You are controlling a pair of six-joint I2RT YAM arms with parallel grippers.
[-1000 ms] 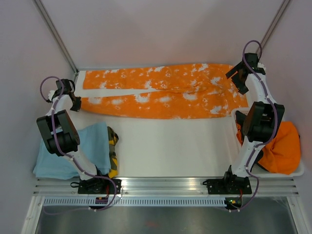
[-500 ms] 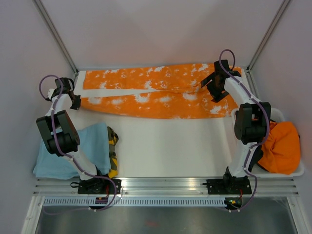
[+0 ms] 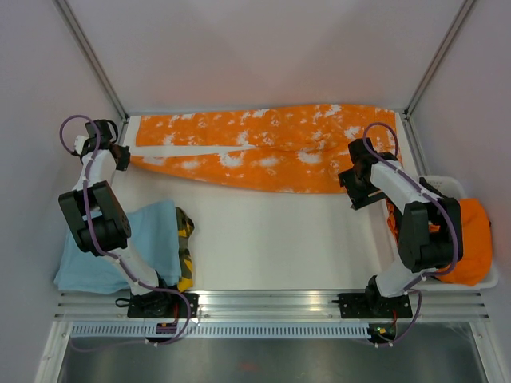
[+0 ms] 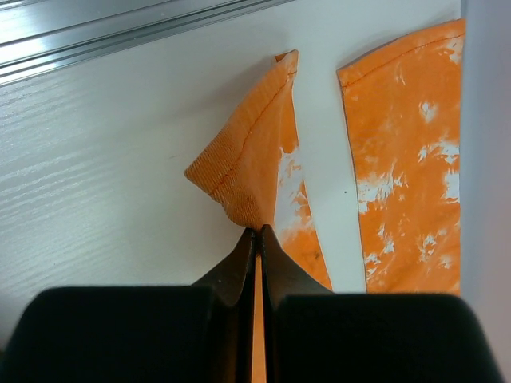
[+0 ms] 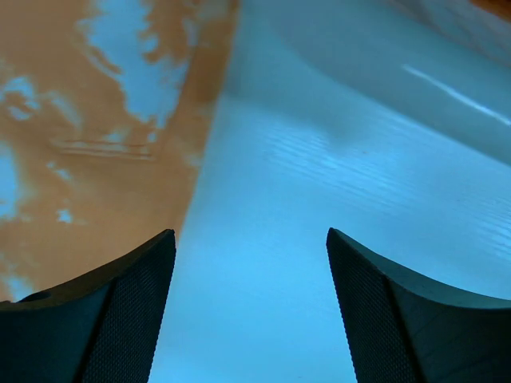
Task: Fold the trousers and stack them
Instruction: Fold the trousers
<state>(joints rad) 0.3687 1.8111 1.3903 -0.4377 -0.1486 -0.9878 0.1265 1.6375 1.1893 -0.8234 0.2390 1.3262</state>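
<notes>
Right gripper point(image 3: 354, 185) has swung off the far right corner, crossed the waist and come down at the near edge of the trousers point(image 3: 263, 152); the left gripper point(image 3: 120, 153) has drawn its leg end slightly away from the bases.

Trousers lie flat, stretched between the two tools, legs toward the left one, waist beside the right one.

Left gripper point(image 4: 257, 231): jaws pressed together on the hem corner of the near leg point(image 4: 255, 159), cloth peaked just ahead of the tips.

Right gripper point(image 5: 251, 235): jaws spread wide, nothing between them. Bare table point(image 5: 335, 183) lies under the gap, trouser edge point(image 5: 96, 120) off its left finger.

Risks, as I judge them – the right jaws closing on table, missing the cloth; the thin hem pinch slipping under a one-sided pull, skewing the fold.

Around: a white bin point(image 3: 491, 279) with a plain orange garment point(image 3: 467, 239) behind the right tool; light blue cloth point(image 3: 120, 247) and a camouflage piece point(image 3: 185, 239) behind the left one. Nothing blocks either tool.
</notes>
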